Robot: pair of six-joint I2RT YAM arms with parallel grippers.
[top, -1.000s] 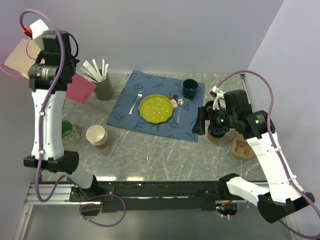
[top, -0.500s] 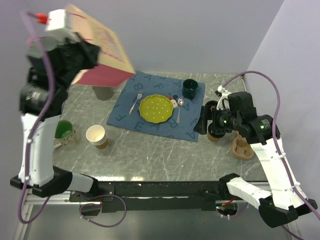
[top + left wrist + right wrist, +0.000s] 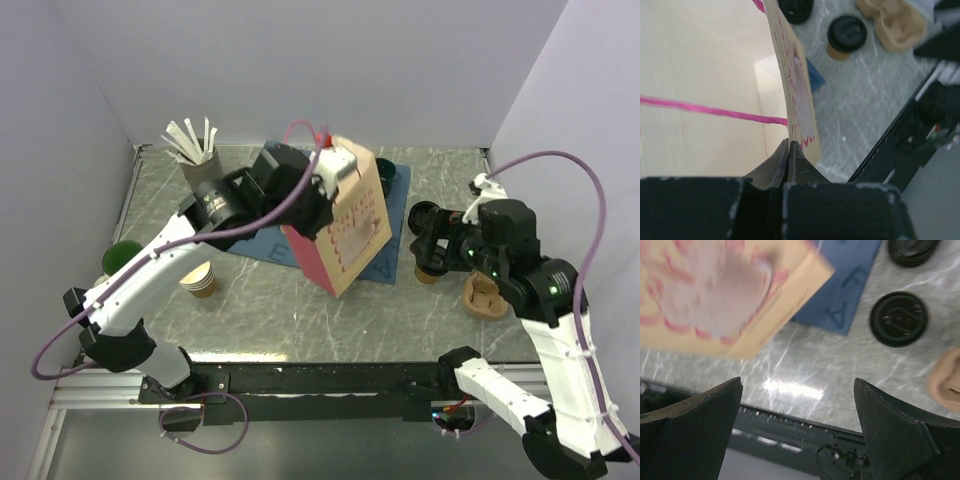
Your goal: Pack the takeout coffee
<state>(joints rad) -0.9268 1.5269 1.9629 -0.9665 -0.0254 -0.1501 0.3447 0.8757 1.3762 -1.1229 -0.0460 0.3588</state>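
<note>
Grey marbled table, pale lilac walls all round. Mid-table the paper bag leans, its top edge pinched in the left gripper, jaws tight on the paper. The takeout coffee stands upright right of the bag, lid on. The right gripper hangs above it, jaws wide apart and empty.

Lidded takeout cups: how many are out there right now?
1. The takeout coffee stands just off the blue mat, beside the cup carrier. The paper bag blocks part of the top view, so another may be hidden.
</note>
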